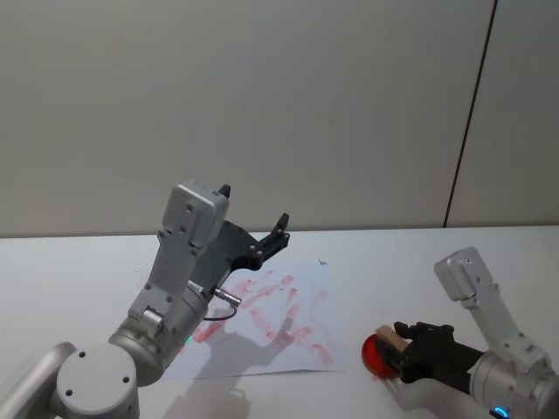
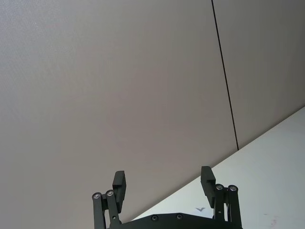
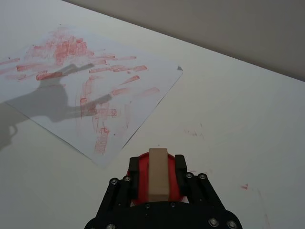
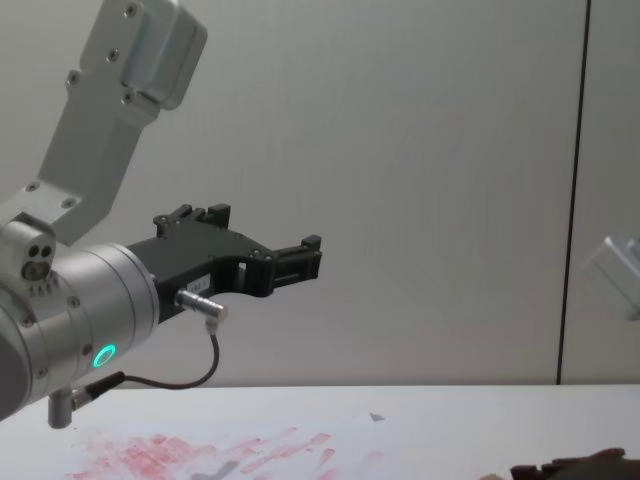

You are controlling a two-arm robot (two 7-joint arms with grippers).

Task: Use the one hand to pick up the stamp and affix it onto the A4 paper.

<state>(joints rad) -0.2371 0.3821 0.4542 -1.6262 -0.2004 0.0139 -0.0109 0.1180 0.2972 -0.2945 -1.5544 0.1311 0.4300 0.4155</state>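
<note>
Right jaws (image 3: 158, 168) around stamp (image 3: 158, 172), seemingly over red pad (image 1: 377, 356)

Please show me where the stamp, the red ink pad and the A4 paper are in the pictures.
stamp (image 3: 158, 172): right wrist view, top face of the wooden block between the right hand's fingers.
red ink pad (image 1: 374, 354): head view, its exposed left part.
A4 paper (image 3: 143, 74): right wrist view, a white area near the far corner.

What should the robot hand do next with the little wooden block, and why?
Probably close on it and lift it straight up. The right gripper is open around the stamp, which sits over the red ink pad on the table, off to the side of the A4 paper. Raising the stamp first would free it to travel over to the paper. The left gripper hangs open in the air above the paper.
</note>
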